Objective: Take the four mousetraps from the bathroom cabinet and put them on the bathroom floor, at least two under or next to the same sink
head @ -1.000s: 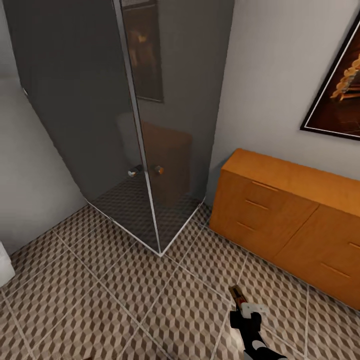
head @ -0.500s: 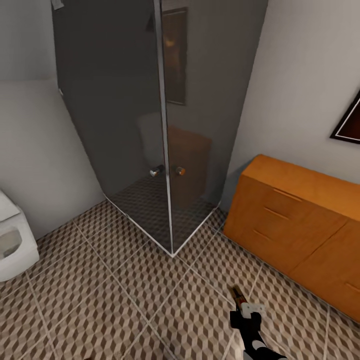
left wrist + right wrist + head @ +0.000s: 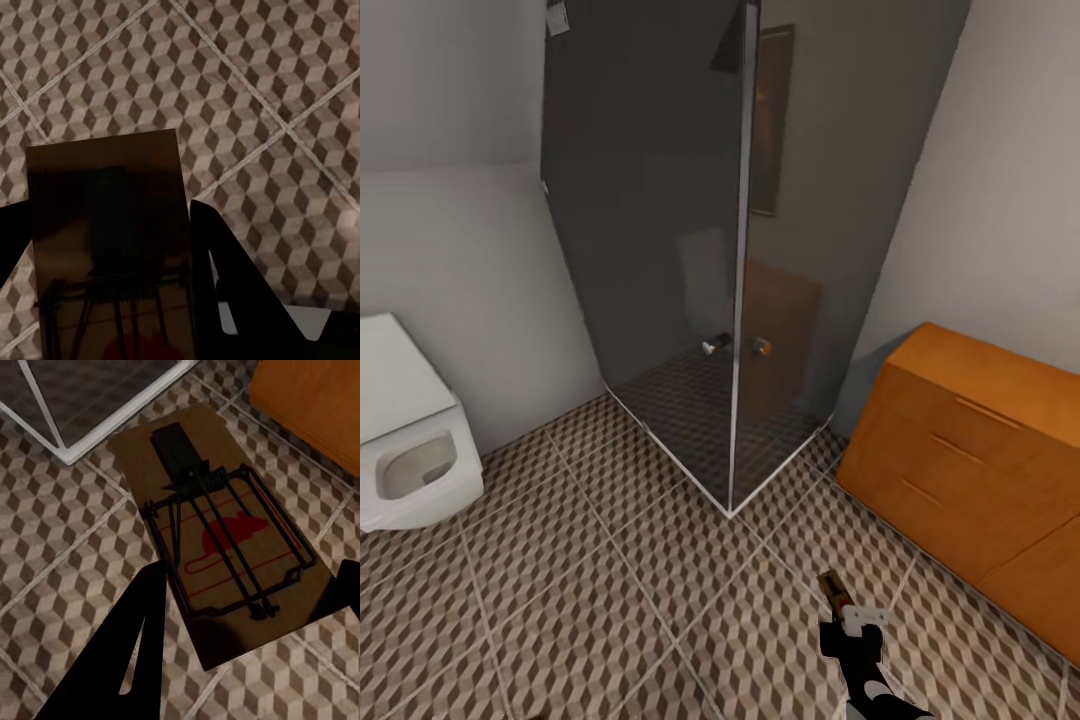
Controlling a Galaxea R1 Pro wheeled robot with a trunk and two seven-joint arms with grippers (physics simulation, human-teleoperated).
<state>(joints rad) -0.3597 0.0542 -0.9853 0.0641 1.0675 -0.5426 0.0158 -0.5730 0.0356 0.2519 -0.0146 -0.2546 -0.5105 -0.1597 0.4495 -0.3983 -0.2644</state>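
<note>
My right gripper (image 3: 244,611) is shut on a mousetrap (image 3: 217,532), a tan board with dark wire and a red mouse drawing. It hangs over the bathroom floor (image 3: 67,570). In the head view this mousetrap (image 3: 833,592) shows edge-on at the tip of the right gripper (image 3: 840,605), low over the floor (image 3: 610,600). My left gripper (image 3: 112,247) is shut on a second mousetrap (image 3: 105,225), its dark fingers (image 3: 225,262) on either side of the board above the patterned tiles (image 3: 247,90). The orange-brown cabinet (image 3: 980,470) stands at the right with its drawers closed. The sink is out of view.
A dark glass shower enclosure (image 3: 690,250) fills the middle, its corner (image 3: 731,512) jutting toward me. A white toilet (image 3: 405,440) stands against the left wall. Open tiled floor lies between the toilet, the shower and the cabinet.
The camera has swung left: the shower and cabinet slid right in the picture and the toilet came into view. Both grippers still hold their mousetraps.
</note>
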